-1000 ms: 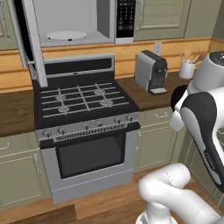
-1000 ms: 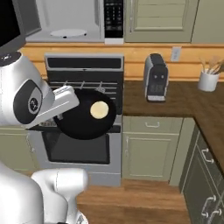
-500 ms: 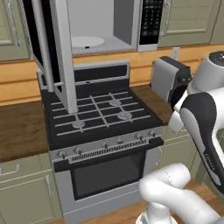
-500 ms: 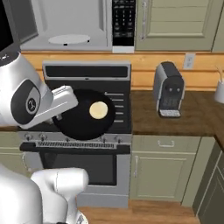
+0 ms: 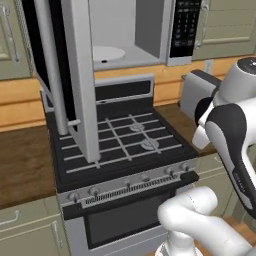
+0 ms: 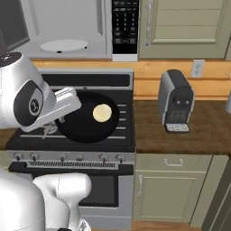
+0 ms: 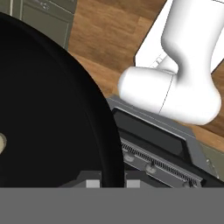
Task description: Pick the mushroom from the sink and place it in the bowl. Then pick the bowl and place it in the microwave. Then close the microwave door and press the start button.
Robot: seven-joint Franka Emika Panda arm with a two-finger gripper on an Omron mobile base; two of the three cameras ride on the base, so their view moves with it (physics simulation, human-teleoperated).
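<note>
One relation decides the coming move: in the right base view, the open cavity of the wide silver-framed microwave (image 6: 92, 20) lies at about eleven o'clock from the wide round black bowl (image 6: 83, 126), higher and farther back. The claw (image 7: 111, 183) pinches the bowl's rim, one finger on each side. The small pale tan mushroom (image 6: 102, 113) rests inside the bowl. The silver-framed microwave door (image 5: 80, 80) stands swung open at nine o'clock of the cavity, above the black gas stove (image 5: 125, 145) and wooden counters.
</note>
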